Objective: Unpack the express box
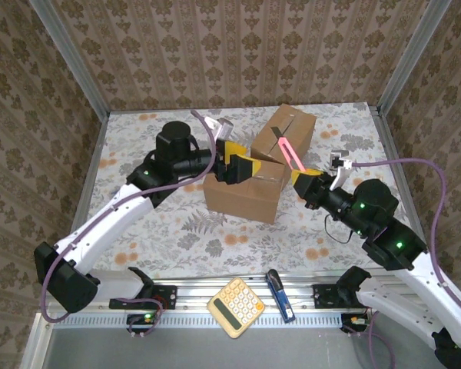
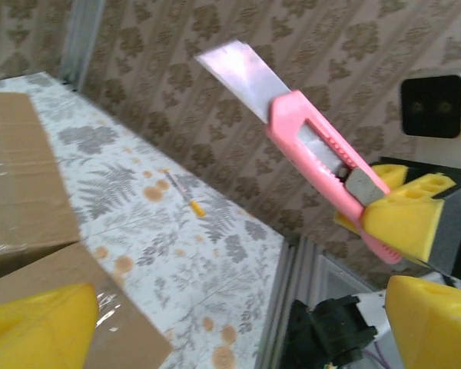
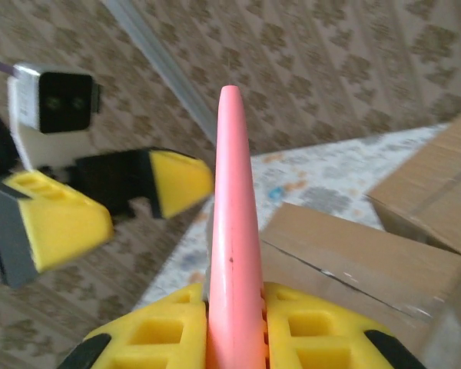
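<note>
We see right fingers (image 3: 315, 327) clamped on knife (image 2: 315, 146), raised at 3 o'clock of box (image 1: 242, 192); left fingers (image 2: 38, 327) apart. Box looks taped shut, so cutting and unpacking lie ahead.

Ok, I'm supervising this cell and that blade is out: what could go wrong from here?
1. The knife, blade extended, is clamped in the right gripper close to the open left gripper; a swing could strike its fingers.
2. The knife is held near its tail, so pressing into the front box might twist it loose.
</note>
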You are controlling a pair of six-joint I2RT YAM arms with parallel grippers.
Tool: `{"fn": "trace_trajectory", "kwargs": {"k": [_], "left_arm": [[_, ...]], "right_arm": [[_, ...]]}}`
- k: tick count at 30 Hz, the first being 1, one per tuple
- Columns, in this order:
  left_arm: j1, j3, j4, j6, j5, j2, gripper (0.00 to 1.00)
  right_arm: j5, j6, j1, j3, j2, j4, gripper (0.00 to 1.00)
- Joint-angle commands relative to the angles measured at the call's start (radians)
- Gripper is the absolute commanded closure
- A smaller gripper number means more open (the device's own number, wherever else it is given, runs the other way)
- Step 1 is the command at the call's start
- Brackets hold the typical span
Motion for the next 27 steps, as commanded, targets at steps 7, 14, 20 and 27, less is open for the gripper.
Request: {"fn": "trace_trajectory", "kwargs": {"k": [7,14,20,27], "left_arm": [[-0.026,-0.053,0.405,-0.151,0.109,-0.008,0.03],[-0.029,-0.051,0.554,-0.236,0.12,0.024,0.08],[-0.03,-0.05,0.636,-0.287,0.125,0.055,0.27],[-0.03,-0.056,0.678,-0.309,0.118,0.059,0.53]], "right_arm": [[-0.188,0.119,-0.004,-0.045,0.075,0.361,1.0],[-0.246,0.167,-0.005,-0.058,0.13,0.427,1.0],[-0.281,0.207,-0.006,-0.072,0.168,0.498,1.0],[-0.285,0.226,-0.007,-0.086,0.191,0.534,1.0]]}}
